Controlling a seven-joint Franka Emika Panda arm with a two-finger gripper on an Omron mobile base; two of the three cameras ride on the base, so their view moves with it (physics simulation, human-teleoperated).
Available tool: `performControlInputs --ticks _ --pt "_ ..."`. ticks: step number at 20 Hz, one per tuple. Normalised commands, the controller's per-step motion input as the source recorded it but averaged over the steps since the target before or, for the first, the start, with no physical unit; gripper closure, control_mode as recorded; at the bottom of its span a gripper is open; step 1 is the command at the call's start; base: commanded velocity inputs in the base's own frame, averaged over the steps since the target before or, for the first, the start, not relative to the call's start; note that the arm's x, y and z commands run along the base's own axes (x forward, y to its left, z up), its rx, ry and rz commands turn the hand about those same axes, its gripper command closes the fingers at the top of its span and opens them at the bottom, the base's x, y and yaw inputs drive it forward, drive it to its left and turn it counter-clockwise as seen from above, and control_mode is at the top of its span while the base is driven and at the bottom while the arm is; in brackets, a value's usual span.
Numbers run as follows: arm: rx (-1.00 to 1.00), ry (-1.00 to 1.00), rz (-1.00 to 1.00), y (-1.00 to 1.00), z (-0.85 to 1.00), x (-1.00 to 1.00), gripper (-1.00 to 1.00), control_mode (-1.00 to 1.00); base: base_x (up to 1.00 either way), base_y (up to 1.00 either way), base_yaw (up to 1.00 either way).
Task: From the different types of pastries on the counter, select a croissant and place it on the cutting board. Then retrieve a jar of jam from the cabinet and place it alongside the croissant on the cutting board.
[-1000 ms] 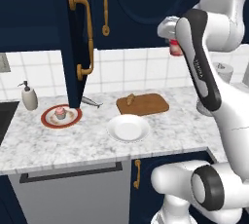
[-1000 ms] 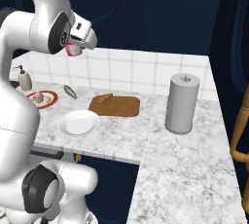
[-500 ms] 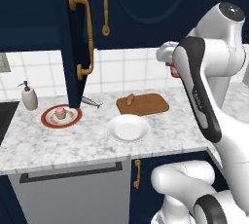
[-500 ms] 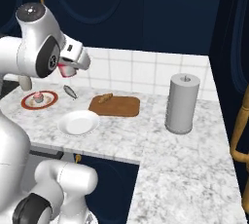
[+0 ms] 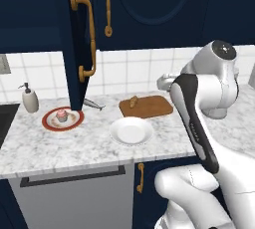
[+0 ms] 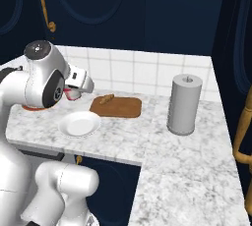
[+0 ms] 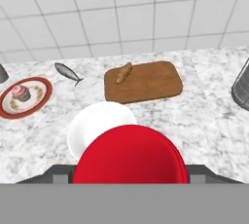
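My gripper (image 6: 72, 91) is shut on the red jar of jam (image 7: 130, 155), which bulks large at the bottom of the hand view; in the right base view a sliver of the jar (image 6: 68, 94) shows under the hand. It hangs above the counter (image 5: 74, 148), on my side of the white plate and short of the brown cutting board (image 7: 143, 82). The golden croissant (image 7: 124, 72) lies on the board's left part, croissant (image 5: 133, 102) and cutting board (image 5: 149, 107) also in the left base view. The pink cupcake (image 5: 62, 115) sits on a red-rimmed plate. The navy cabinet door (image 5: 79, 39) stands open.
A round white plate (image 5: 131, 131) lies in front of the board. A grey fish (image 5: 93, 104) lies between the board and the red-rimmed plate (image 5: 50, 122). A soap dispenser (image 5: 30, 98) stands at the far left, and a tall grey canister (image 6: 184, 104) right of the board.
The arm has come down from the cabinet's height toward the counter with the jar still in the gripper. Nothing on the counter has moved.
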Motion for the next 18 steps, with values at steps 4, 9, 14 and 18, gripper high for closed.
performControlInputs --ticks 4,9,14,18 --pt "-0.05 0.01 0.0 0.0 -0.64 0.0 1.0 -1.0 0.0 0.0 0.0" --pt "-0.03 0.0 0.03 -0.01 -0.65 0.11 1.0 -1.0 0.0 0.0 0.0" --pt "0.0 0.0 0.05 -0.06 -0.3 0.58 1.0 -1.0 0.0 0.0 0.0" --pt "0.02 0.04 0.0 -0.05 0.0 0.9 1.0 -1.0 0.0 0.0 0.0"
